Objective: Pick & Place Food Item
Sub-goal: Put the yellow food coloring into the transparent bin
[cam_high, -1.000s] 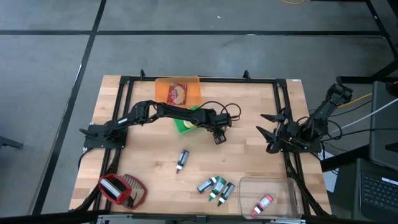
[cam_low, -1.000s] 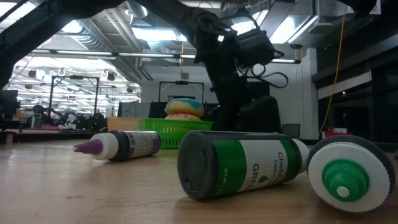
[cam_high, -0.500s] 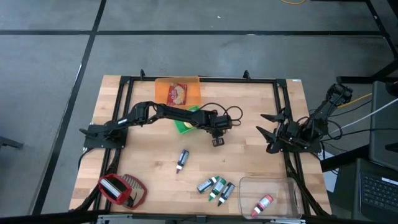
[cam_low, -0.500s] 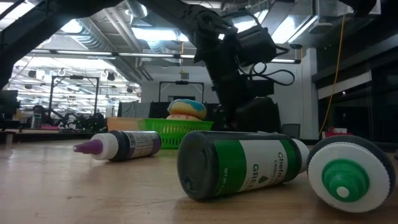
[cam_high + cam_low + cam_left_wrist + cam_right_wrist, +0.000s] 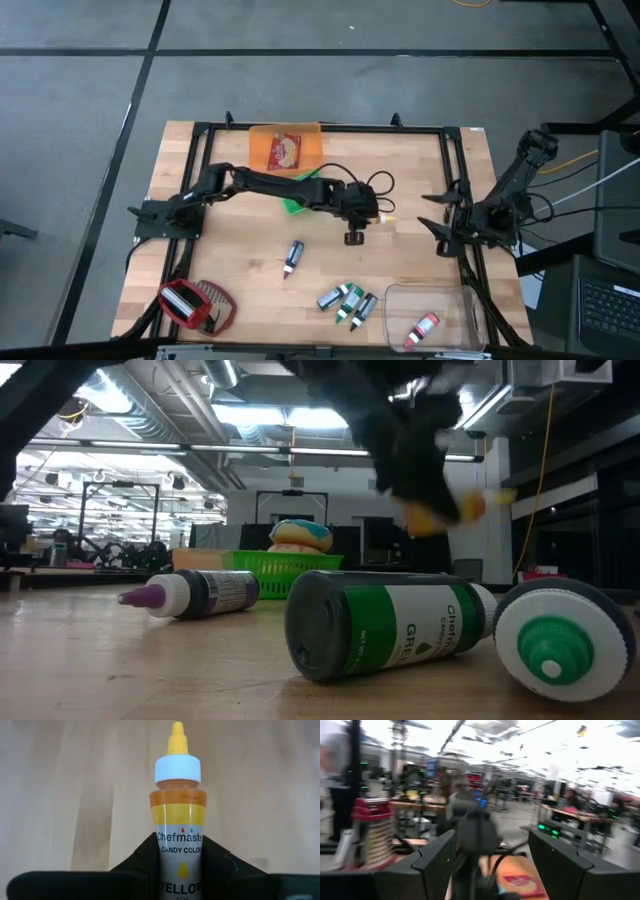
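A yellow candy-colour bottle [image 5: 178,810] with a white cap and yellow tip is in my left gripper [image 5: 181,847], which is shut on it above the middle of the table [image 5: 372,213]. In the low view the bottle [image 5: 445,510] shows blurred, well above the tabletop. A green basket [image 5: 295,203] with a frosted doughnut [image 5: 298,533] sits partly under the left arm. A wrapped snack [image 5: 285,150] lies on an orange tray [image 5: 262,148] at the far edge. My right gripper [image 5: 445,215] is moving, open, at the right edge. My left gripper pinches the yellow bottle's body [image 5: 181,851], below its label line, between its two fingers [image 5: 142,857]. The bottle runs along the fingers with its capped tip [image 5: 177,732] pointing away from the wrist. It is lifted clear of the table; its base is hidden between the fingers.
A purple bottle [image 5: 292,257] lies near the middle and several green bottles [image 5: 348,300] nearer the front. A clear bin [image 5: 455,300] at the front right holds a red bottle [image 5: 422,328]. A red-rimmed tool [image 5: 195,305] lies front left. A black frame [image 5: 455,160] borders the table.
My left gripper has risen from the tabletop and moved a little toward the table's right edge, rolling its wrist as it went. The yellow bottle has come up with it and now hangs clear of the table.
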### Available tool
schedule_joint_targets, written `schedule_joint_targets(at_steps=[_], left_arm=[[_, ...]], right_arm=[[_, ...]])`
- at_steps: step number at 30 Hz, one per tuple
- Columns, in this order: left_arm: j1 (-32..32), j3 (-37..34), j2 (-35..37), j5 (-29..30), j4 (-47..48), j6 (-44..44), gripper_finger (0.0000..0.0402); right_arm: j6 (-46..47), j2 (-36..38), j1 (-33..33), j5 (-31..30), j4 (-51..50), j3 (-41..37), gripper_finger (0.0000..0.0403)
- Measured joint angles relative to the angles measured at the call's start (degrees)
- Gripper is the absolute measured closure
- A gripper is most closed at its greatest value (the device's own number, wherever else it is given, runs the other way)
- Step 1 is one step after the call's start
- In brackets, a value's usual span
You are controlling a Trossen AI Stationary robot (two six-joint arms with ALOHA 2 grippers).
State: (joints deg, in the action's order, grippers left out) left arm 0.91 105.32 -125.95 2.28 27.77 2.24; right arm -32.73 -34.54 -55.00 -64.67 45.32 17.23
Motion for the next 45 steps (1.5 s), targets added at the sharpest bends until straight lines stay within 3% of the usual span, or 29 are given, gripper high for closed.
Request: schedule_joint_targets(at_steps=[7,10,15,17,19,24,26,35,45], left_arm=[[2.98,0.02,5.53,-3.86,-3.43,4.29,0.0315],[4.15,0.02,7.20,-3.51,-3.82,4.57,0.0317],[6.38,0.02,7.98,-3.12,-6.66,6.80,0.0317],[7.21,0.02,8.01,-3.28,-8.03,7.11,0.0318],[7.81,0.02,8.02,-3.86,-9.22,6.74,0.0318],[9.17,0.02,7.41,-4.35,-10.95,6.11,0.0318],[10.05,0.02,7.18,-5.50,-13.85,6.04,0.0318],[13.71,0.06,3.27,-10.99,-31.14,5.59,0.0318],[12.78,0.07,-4.00,-17.38,-47.30,0.19,0.0318]], right_arm=[[-4.15,0.94,-8.61,8.58,5.52,0.00,0.0151],[-6.28,1.24,-11.60,7.87,6.09,0.02,0.0151],[-16.22,1.22,-13.76,-7.57,5.94,0.02,0.0151],[-15.74,1.20,-13.80,-15.27,5.90,0.02,0.0151],[-13.94,1.20,-13.73,-18.03,5.87,0.02,0.0151],[-15.90,1.20,-15.62,-4.51,6.00,0.02,0.0151],[-16.29,1.40,-16.83,-1.80,6.63,0.00,0.0151],[-16.13,2.48,-19.91,-1.93,8.72,0.02,0.0151],[-16.11,2.45,-20.07,-1.94,9.38,0.01,0.0151]])
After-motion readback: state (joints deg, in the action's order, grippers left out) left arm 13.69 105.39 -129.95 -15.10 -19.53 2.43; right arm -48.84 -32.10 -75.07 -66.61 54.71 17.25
